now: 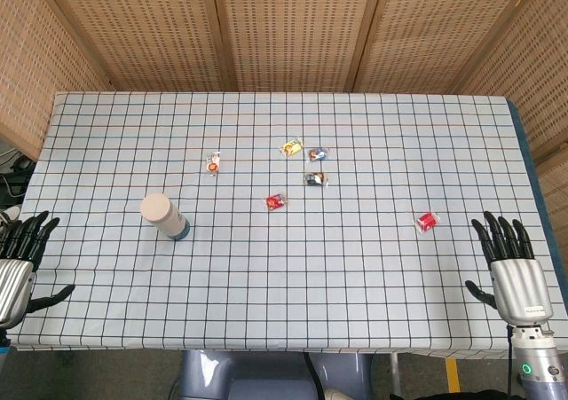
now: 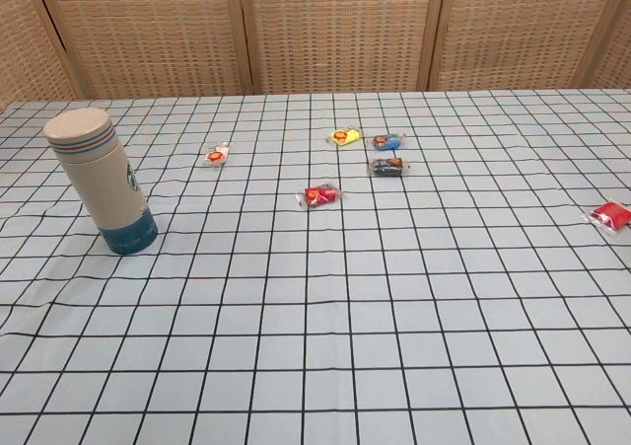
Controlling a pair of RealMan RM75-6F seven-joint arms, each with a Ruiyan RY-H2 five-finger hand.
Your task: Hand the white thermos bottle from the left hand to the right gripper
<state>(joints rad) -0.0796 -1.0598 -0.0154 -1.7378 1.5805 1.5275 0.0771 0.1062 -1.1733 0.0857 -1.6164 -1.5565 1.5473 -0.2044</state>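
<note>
**A:** Where do things stand?

**B:** Nothing is picked up yet. The cream-white cylindrical thermos bottle with the blue base (image 1: 165,216) stands on the desk under its white, black-gridded cloth (image 1: 355,294), on the robot's left half, out ahead of the left hand (image 1: 19,262). That hand rests at the near left edge with its fingers (image 1: 35,230) spread and released, holding nothing. The right hand (image 1: 510,271) is at the near right edge, likewise spread and empty.

**A:** So the step in hand is the left hand's reach and grasp?

**B:** That is my reading. To do it well, I'd bring the left hand in from the side and wrap the fingers around the lower or middle body, leaving the upper part free so the right hand has somewhere to close during the handover. Grasping too near the top would crowd the second hand; pushing the bottle before the fingers close could topple it or drag the wrinkled cloth.

**A:** And how does the bottle lie?

**B:** Upright. Its long axis is vertical, rounded cream cap (image 2: 77,124) up, blue base (image 2: 129,236) on the cloth. The chest view shows thin stripes under the cap and a small dark emblem on the side toward the robot's right.

**A:** Anything in the way?

**B:** Small wrapped sweets are scattered about: a white one (image 1: 213,162), a red one (image 1: 276,202), a yellow one (image 1: 292,147), a blue one (image 1: 317,154), a dark one (image 1: 315,179), and a red packet (image 1: 427,222) near the right hand. All lie well apart from the bottle. The handover would pass above them.
</note>
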